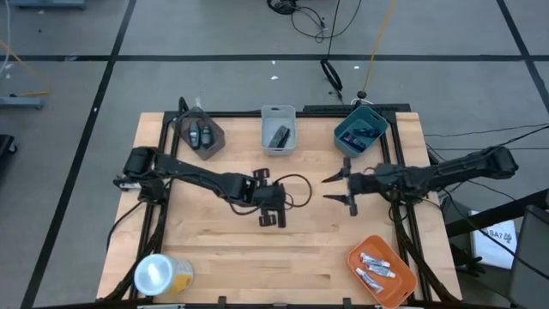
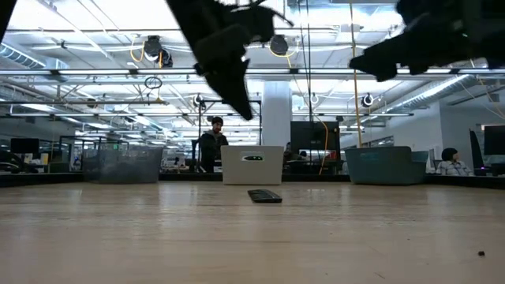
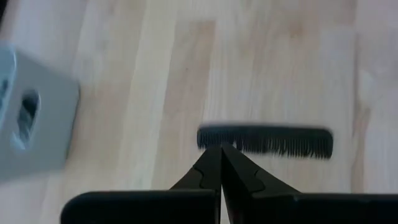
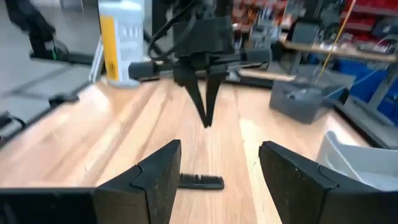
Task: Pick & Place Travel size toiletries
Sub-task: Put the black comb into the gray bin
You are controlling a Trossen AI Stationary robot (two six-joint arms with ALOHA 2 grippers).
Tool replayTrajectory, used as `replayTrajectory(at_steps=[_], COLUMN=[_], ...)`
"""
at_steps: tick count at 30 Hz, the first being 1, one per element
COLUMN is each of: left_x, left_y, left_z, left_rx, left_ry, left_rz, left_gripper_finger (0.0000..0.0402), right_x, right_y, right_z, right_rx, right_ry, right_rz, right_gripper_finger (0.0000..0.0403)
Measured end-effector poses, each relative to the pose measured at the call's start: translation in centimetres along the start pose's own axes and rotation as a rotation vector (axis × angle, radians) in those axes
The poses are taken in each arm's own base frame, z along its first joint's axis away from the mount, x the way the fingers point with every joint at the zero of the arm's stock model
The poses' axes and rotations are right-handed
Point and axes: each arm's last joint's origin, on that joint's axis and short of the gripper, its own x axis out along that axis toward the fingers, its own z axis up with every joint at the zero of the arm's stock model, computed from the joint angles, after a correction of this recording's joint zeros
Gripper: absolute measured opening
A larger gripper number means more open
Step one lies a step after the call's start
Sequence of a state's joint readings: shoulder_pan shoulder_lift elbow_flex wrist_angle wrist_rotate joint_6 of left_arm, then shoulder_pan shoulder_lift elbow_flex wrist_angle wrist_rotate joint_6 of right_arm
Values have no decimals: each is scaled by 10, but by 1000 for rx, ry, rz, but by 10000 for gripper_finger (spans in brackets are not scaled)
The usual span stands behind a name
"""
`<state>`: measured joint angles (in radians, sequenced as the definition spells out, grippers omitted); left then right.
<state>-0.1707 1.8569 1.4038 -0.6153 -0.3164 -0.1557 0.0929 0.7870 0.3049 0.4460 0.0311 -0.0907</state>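
A black comb (image 3: 265,141) lies flat near the desk (image 1: 214,249) centre, untouched. The left tool (image 1: 273,220) hangs above it, fingers clenched together, holding nothing. The right tool (image 1: 340,189) waits alongside, spread wide and empty. Advice: part the left fingers, straddle the comb's narrow width, descend squarely, then clench. Flat item; slippage is likely.

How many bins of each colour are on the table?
Dark grey bin: 1
White bin: 1
Teal bin: 1
Orange bin: 1
Total: 4 bins
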Motion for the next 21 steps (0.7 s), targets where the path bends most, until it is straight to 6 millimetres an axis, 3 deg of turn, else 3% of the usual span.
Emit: replayTrajectory(at_steps=[9, 12, 17, 21], left_x=[23, 30, 33, 33], left_y=[-2, -6, -6, -9], left_z=[-57, -64, -74, -76], left_rx=[-311, -410, -590, -593], left_ry=[-36, -98, -46, -27], left_rz=[-87, -149, -142, -137], left_gripper_finger=[0, 0, 0, 0], right_x=[61, 80, 104, 121], right_y=[-1, 1, 4, 6], right_z=[23, 13, -18, -41], right_rx=[-178, -236, -271, -257], right_ry=[310, 395, 534, 614], right_rz=[32, 54, 92, 110], right_gripper_finger=[210, 210, 221, 228])
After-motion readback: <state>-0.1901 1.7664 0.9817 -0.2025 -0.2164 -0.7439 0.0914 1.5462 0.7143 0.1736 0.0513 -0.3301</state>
